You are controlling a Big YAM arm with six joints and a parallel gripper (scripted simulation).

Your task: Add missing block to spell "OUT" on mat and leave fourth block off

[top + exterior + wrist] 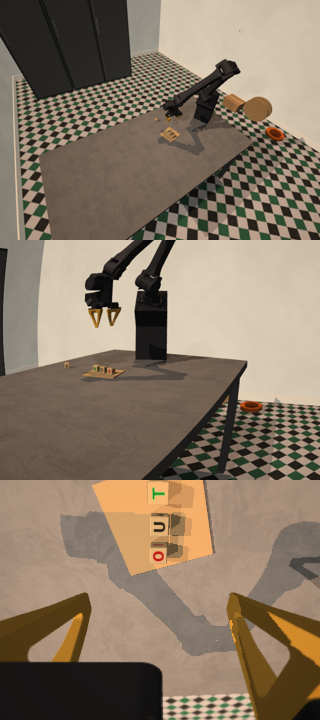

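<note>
An orange mat [120,535] [163,134] [89,374] lies flat on the grey table. Three blocks stand on it in a straight row: one with a red O [158,556], one with a black U [159,527] and one with a green T [158,493] on top. The row also shows in the top view [171,133] and in the exterior view [103,369]. A fourth block [156,119] [66,365] lies on the table, off the mat. My gripper [104,325] [172,119] [159,600] is open and empty, high above the table, on the base side of the mat.
The robot's black base [204,109] [150,325] stands at the table's far edge. On the floor beyond it lie a cardboard box [233,102], a round wooden disc [257,108] and an orange bowl [274,133] [250,406]. Dark cabinets [67,41] stand at the back.
</note>
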